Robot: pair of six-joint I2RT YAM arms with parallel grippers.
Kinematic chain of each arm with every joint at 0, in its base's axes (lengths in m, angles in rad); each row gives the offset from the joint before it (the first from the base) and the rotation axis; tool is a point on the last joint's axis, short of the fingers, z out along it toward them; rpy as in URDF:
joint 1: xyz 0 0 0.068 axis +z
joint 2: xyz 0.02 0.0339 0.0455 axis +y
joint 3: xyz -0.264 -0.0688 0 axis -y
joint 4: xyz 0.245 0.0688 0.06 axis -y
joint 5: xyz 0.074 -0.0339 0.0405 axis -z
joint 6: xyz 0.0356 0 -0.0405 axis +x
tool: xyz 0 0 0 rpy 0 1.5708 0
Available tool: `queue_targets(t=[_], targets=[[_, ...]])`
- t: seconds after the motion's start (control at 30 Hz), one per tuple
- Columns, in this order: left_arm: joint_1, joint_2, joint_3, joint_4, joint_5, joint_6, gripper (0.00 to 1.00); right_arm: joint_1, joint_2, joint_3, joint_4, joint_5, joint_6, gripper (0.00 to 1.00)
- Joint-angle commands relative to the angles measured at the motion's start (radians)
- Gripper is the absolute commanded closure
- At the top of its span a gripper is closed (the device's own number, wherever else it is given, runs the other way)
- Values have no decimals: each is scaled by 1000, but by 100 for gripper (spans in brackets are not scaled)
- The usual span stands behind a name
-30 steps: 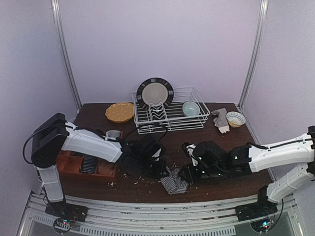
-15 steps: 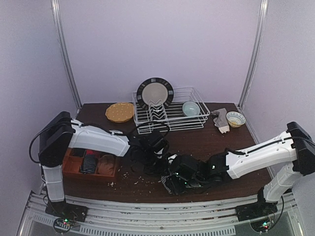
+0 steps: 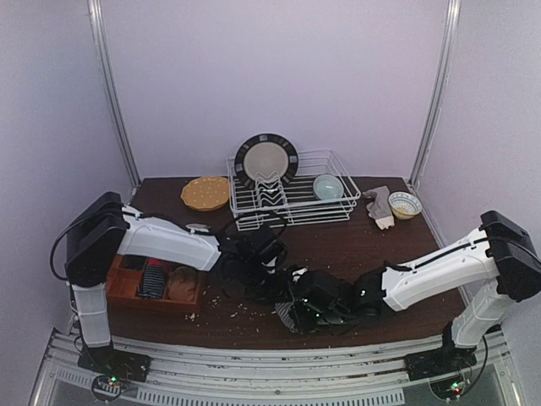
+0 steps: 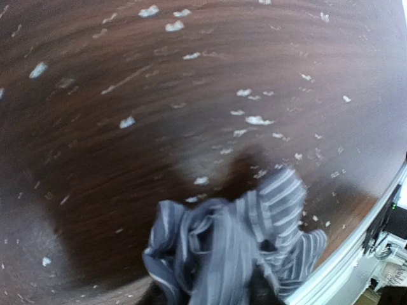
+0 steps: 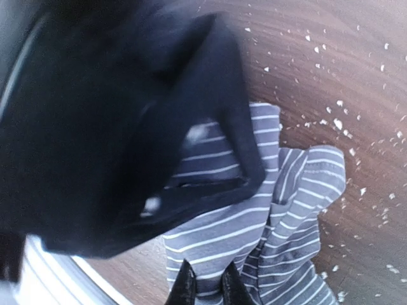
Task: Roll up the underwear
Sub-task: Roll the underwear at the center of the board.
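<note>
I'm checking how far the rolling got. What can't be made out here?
Top view: striped underwear mostly hidden under the right gripper.
Left wrist view: left gripper cut off by the bottom edge, opening unreadable.
Right wrist view: a blurred dark mass covers the underwear's upper left.

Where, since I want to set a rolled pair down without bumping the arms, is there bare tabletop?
Bare table lies between the dish rack and the right arm. A crumb-strewn strip runs along the front edge beside the wooden organizer. Crowded: front centre, where the left arm meets it over the striped underwear.
</note>
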Motion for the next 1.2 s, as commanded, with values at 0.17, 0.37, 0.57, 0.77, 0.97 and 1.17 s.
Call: queue_targets(t=[0.17, 0.37, 0.57, 0.77, 0.97, 1.17], targets=[[-31, -163, -225, 156, -90, 12, 2, -125, -16, -253, 269, -249, 104, 100], [-53, -223, -332, 308, -114, 5, 3, -214, -30, -373, 448, -385, 154, 100], [-54, -131, -361, 516, -53, -56, 11, -285, 18, -464, 650, -499, 218, 100], [-53, -51, -308, 612, 1, -88, 15, -327, 77, -556, 859, -560, 273, 100], [-41, 13, -313, 735, 57, -134, 41, -361, 152, -613, 1054, -611, 310, 100], [-39, 35, -252, 638, 64, -108, 90, -366, 170, -614, 1089, -627, 307, 100]])
